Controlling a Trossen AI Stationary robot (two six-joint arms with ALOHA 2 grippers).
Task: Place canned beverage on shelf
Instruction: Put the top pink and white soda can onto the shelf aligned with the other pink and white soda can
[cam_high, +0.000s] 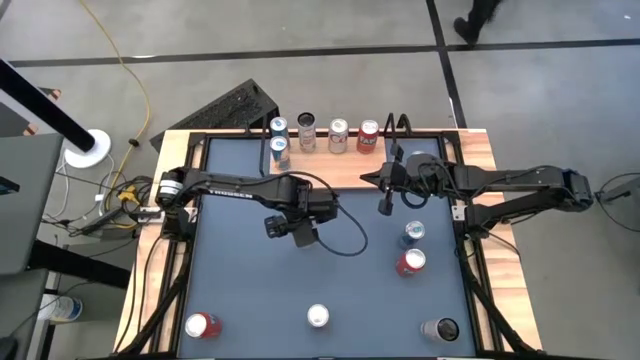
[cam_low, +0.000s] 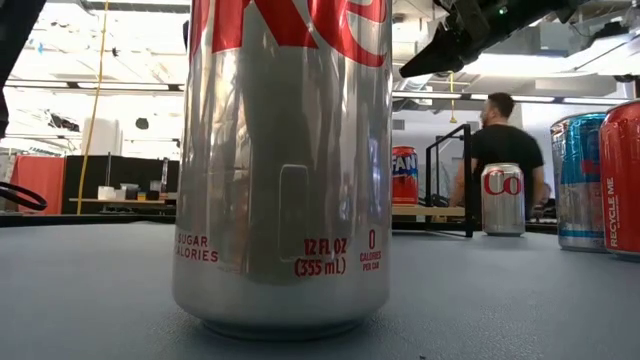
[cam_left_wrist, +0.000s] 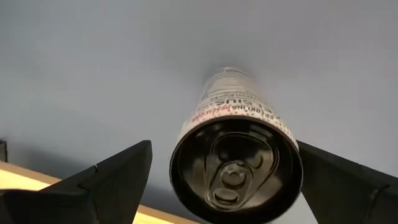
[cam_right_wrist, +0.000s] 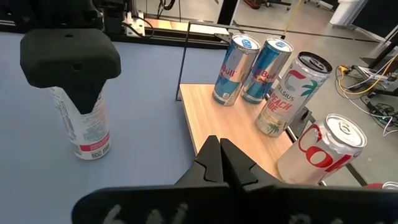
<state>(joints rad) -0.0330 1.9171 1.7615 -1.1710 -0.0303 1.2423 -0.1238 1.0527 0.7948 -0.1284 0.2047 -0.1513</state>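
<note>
One white can (cam_left_wrist: 235, 134) upright between the wide-open left claw's (cam_left_wrist: 225, 180) fingers (cam_left_wrist: 106, 180), not yet gripped, shelf (cam_right_wrist: 236, 127) just beyond the shut, empty right claw (cam_right_wrist: 219, 163)

- Canned beverage (cam_right_wrist: 84, 127): slim white can, red band near base, small print on side. Dark top with pull tab seen intact (cam_left_wrist: 235, 168). Stood upright on grey-blue tabletop, near table centre, slightly toward 9 o'clock.
- Shelf (cam_right_wrist: 208, 124): small light-wood board, thin black rail frame. Set flat at table's 12 o'clock edge. Located at 1 o'clock from can, well apart.
- Row of 5 cans (cam_high: 338, 133) seen upright on shelf.
</note>
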